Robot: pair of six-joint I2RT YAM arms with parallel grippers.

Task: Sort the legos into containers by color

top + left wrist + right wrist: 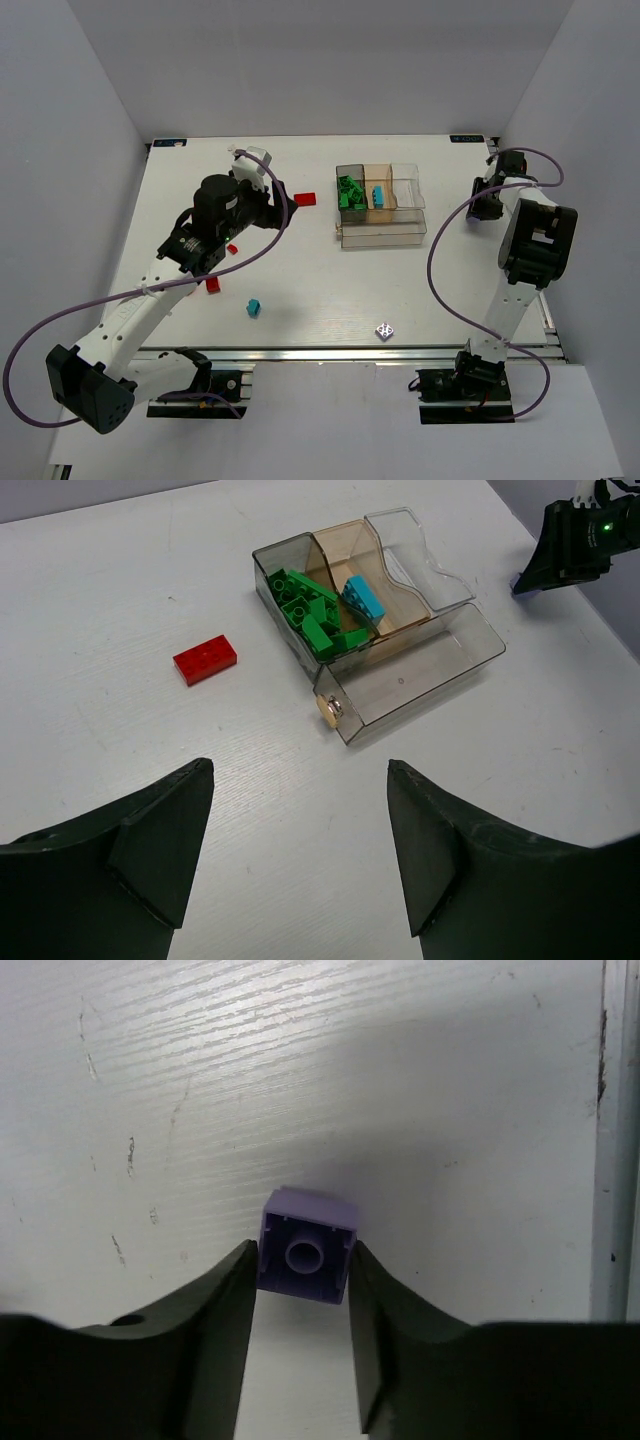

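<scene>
Right wrist view: the right gripper (pixel 303 1260) has its two fingers drawn in against opposite sides of a purple lego (pixel 305 1258), pinching it. The hollow underside of the lego, with its round tube, faces the camera. From above, this gripper (pixel 487 205) sits at the right edge of the worktop (pixel 300 330), near the far right corner.

The left gripper (pixel 300 770) has its fingers spread wide with nothing between them. It hangs over bare worktop left of the middle (pixel 280 208).

Just beyond it lies a red lego (pixel 205 659), flat and apart from the tray (pixel 430 680). The tray stands right of centre toward the far edge. Its smoky dark compartment holds a heap of green legos (pixel 310 610). The tan compartment beside it holds one cyan lego (pixel 362 597), tilted.

Two more red legos (pixel 232 248) (pixel 213 287) lie under the left arm. A loose cyan lego (pixel 254 307) rests toward the near edge, and a small pale speckled piece (pixel 384 329) lies near the middle of that edge.
</scene>
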